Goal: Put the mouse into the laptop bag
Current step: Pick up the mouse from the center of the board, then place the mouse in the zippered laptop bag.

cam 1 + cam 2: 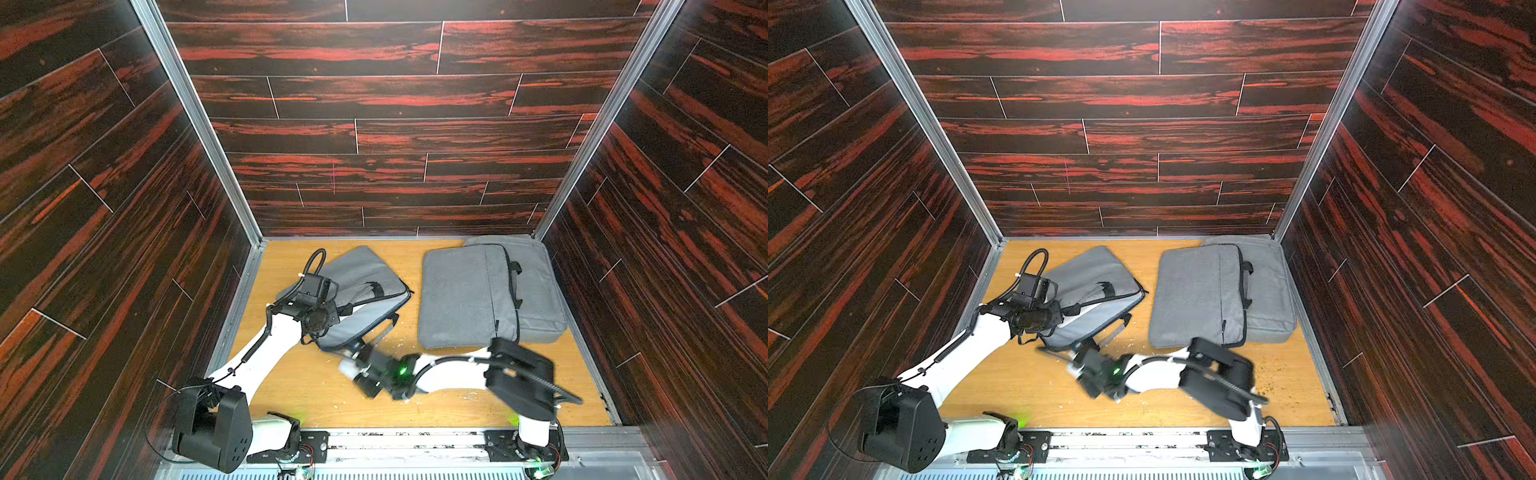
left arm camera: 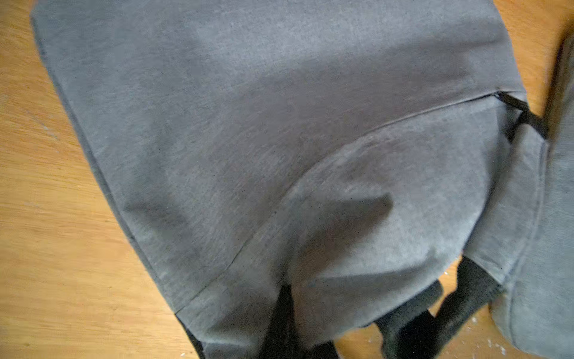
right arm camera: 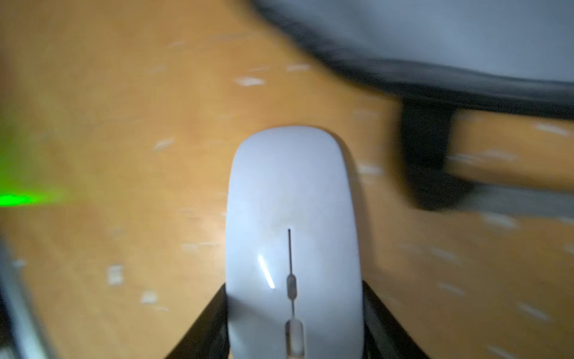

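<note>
A white mouse point(image 3: 292, 217) is clamped between the two black fingers point(image 3: 214, 317) of my right gripper point(image 3: 293, 286), just above the wooden table. In a top view the mouse point(image 1: 347, 368) shows as a white blur at the gripper's tip, just in front of the near edge of the open grey laptop bag point(image 1: 365, 270). My left gripper point(image 2: 284, 298) is shut on a pinch of the bag's top fabric point(image 2: 341, 217) and holds it raised. The bag's pale inside point(image 1: 361, 326) shows in a top view below the lifted fabric.
Two more grey laptop bags point(image 1: 457, 291) point(image 1: 536, 282) lie overlapped at the back right. The open bag's black handle straps point(image 2: 466, 295) hang by its mouth. White crumbs dot the wooden table point(image 1: 311, 386). Dark panelled walls enclose three sides.
</note>
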Robot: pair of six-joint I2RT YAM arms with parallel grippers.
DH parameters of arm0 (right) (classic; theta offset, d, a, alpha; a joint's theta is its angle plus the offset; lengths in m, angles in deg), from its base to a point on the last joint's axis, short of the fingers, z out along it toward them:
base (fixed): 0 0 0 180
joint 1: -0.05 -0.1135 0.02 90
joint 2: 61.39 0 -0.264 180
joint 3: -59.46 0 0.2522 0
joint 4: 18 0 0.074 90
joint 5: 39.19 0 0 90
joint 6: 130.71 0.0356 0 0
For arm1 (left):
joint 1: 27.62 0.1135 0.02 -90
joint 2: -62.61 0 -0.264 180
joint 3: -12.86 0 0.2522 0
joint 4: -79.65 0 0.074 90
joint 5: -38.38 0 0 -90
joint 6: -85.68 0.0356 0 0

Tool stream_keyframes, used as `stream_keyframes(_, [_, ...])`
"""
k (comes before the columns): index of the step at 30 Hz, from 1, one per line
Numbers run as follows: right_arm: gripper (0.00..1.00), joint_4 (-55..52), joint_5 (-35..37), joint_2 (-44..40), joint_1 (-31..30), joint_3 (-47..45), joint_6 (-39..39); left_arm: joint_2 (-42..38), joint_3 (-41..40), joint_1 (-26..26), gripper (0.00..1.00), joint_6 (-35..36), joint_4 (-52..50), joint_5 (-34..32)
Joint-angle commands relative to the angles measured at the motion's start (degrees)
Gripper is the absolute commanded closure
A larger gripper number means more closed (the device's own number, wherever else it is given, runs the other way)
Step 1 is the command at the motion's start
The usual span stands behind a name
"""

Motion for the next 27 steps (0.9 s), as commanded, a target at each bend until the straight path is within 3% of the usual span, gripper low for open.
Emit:
stream_keyframes(1, [0.44, 2.3, 0.0, -4.0, 1.0, -0.6, 1.8, -1.7, -0.2, 0.2, 1.0, -1.2, 1.3, 2.6])
stream_keyframes(10, [0.45, 3.5, -1.1, -5.7, 2.3, 1.4, -0.8, -0.8, -0.7, 0.2, 1.0, -1.8, 2.0, 4.7])
stream_keyframes(27, [0.45, 9.2, -7.0, 11.1, 7.4, 16.9, -2.7, -1.7, -5.6, 0.2, 1.0, -6.4, 7.3, 11.0])
